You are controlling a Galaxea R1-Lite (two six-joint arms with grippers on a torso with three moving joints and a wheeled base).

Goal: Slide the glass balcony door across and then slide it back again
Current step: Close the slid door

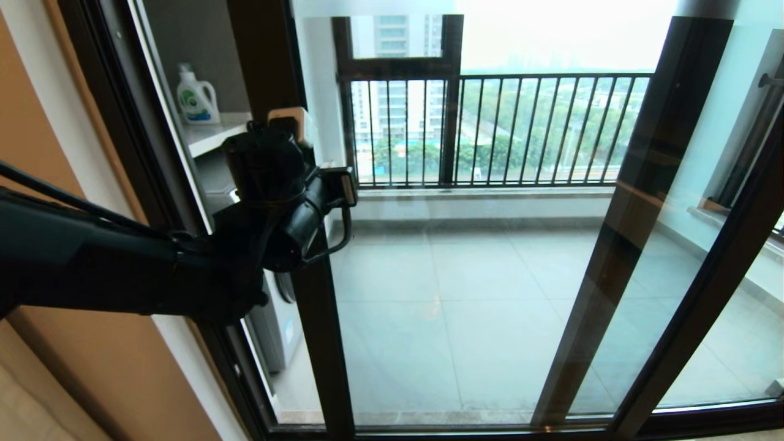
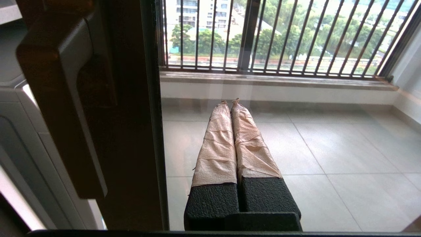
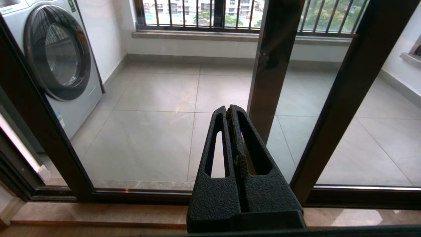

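Observation:
The glass balcony door (image 1: 465, 275) fills the head view, its dark brown left stile (image 1: 312, 306) running from top to floor. My left gripper (image 1: 293, 119) is raised at that stile, shut with nothing between its tape-wrapped fingers (image 2: 217, 141). In the left wrist view the left gripper (image 2: 230, 102) points at the glass just beside the stile, and the slim dark handle (image 2: 62, 108) sits on the stile's other side. My right gripper (image 3: 228, 110) is shut and empty, held low before the door's bottom track (image 3: 138, 194), out of the head view.
A washing machine (image 3: 62, 56) stands on the balcony at the left, under a shelf with a detergent bottle (image 1: 196, 98). Two more dark stiles (image 1: 643, 184) cross the glass at the right. A black-barred railing (image 1: 520, 128) closes the far side. A tan wall (image 1: 92, 367) borders the frame.

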